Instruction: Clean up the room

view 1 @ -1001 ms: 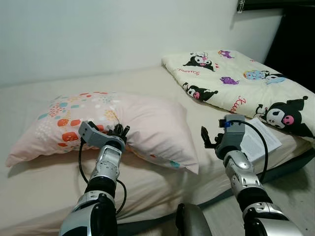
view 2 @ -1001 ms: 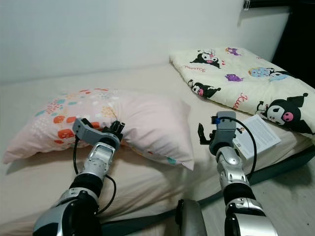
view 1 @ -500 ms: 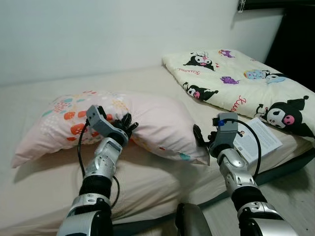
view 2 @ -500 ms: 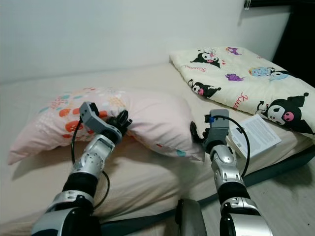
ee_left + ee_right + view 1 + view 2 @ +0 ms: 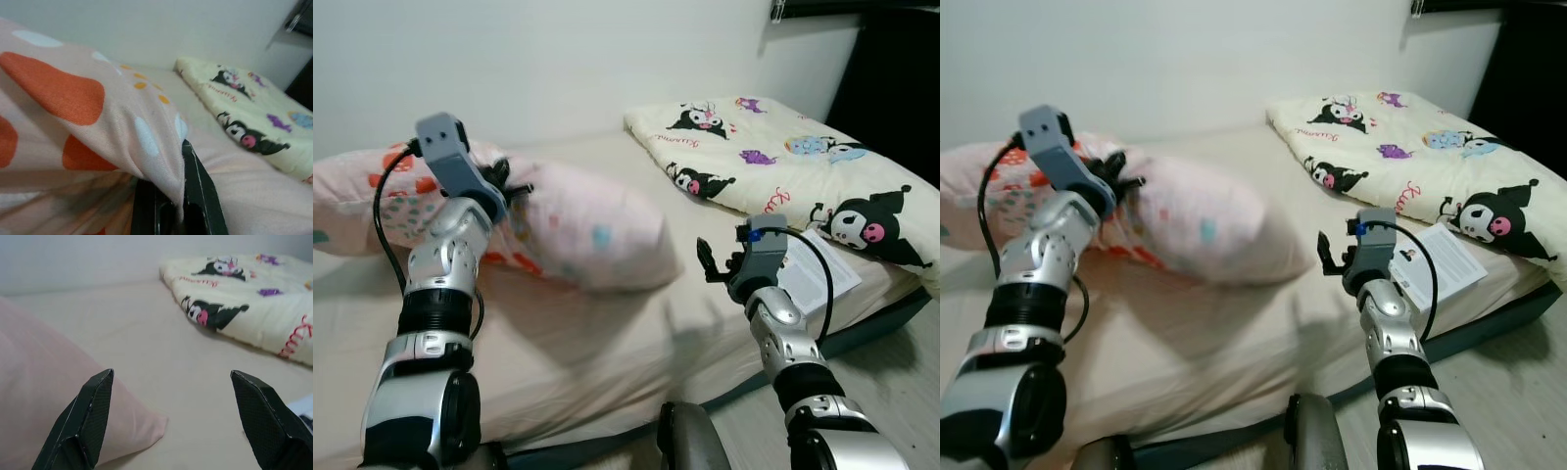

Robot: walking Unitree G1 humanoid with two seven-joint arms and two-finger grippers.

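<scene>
On the bed (image 5: 607, 343), our left gripper (image 5: 514, 191) pinches the blurred pillow (image 5: 578, 230), lengthwise left-right, end cropped; right gripper (image 5: 717, 262) spread, empty.

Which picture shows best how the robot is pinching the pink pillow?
The left wrist view: the pillow fabric is clamped in the left end effector. The eye views show the pillow partly lifted but blurred; the right wrist view shows one corner.

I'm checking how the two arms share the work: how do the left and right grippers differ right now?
The left gripper is raised and shut on the pink pillow; the right gripper sits lower, open and holding nothing. The left touches fabric; the right hangs apart from the pillow. Both reach over the bed.
</scene>
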